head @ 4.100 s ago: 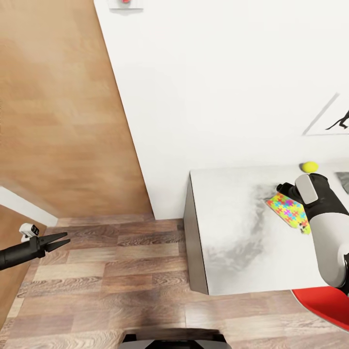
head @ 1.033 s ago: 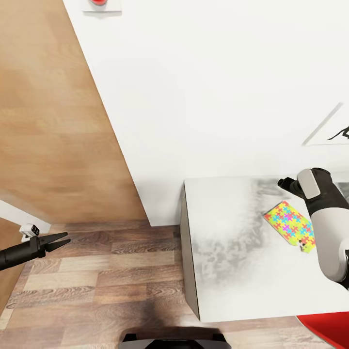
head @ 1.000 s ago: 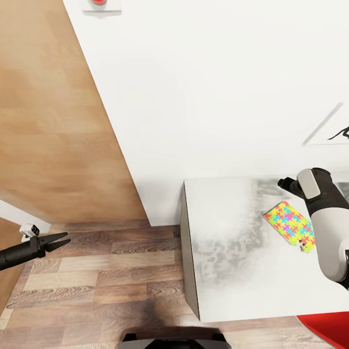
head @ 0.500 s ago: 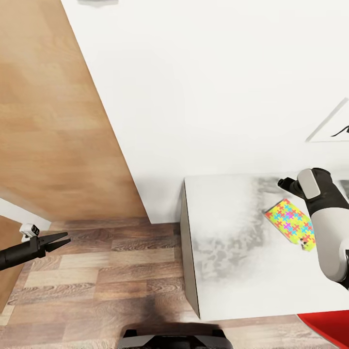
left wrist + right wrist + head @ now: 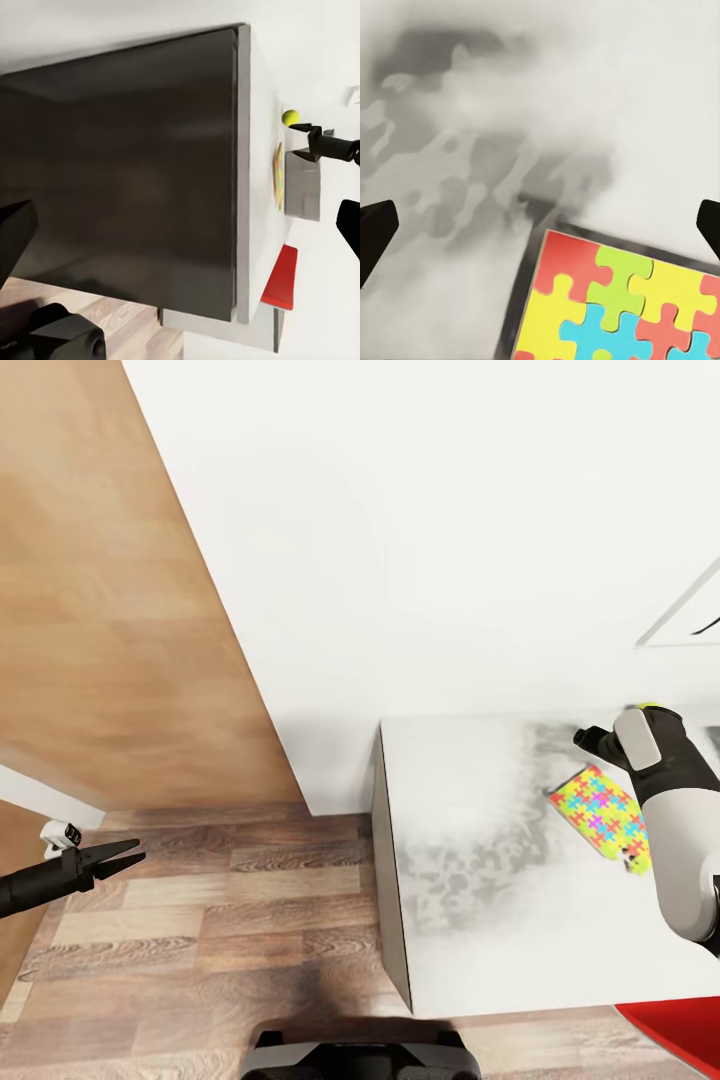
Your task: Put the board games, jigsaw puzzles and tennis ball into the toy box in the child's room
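One jigsaw puzzle [image 5: 600,815] lies flat on the pale table [image 5: 470,860], a thin square of yellow, pink, blue and green pieces. My right gripper [image 5: 590,740] hovers open just beyond the puzzle's far corner; the right wrist view shows that puzzle [image 5: 622,300] low between the spread fingertips [image 5: 375,232]. A sliver of the tennis ball [image 5: 650,707] peeks over my right forearm, and the ball [image 5: 290,117] sits by the wall. The grey toy box [image 5: 304,187] stands behind the puzzle. My left gripper [image 5: 115,857] hangs open over the wood floor, away from the table. Board games and bed are out of view.
A wood-panel door [image 5: 110,610] fills the left, with the white wall [image 5: 420,540] behind the table. A red chair [image 5: 675,1030] sits at the table's near right corner. The table's dark side panel [image 5: 127,165] faces my left gripper. Plank floor [image 5: 220,920] lies open on the left.
The whole picture has shifted, so the camera moved: the red wall button has left the top edge. The ball, hidden behind my right arm a second ago, now peeks out. Both grippers keep their pose.
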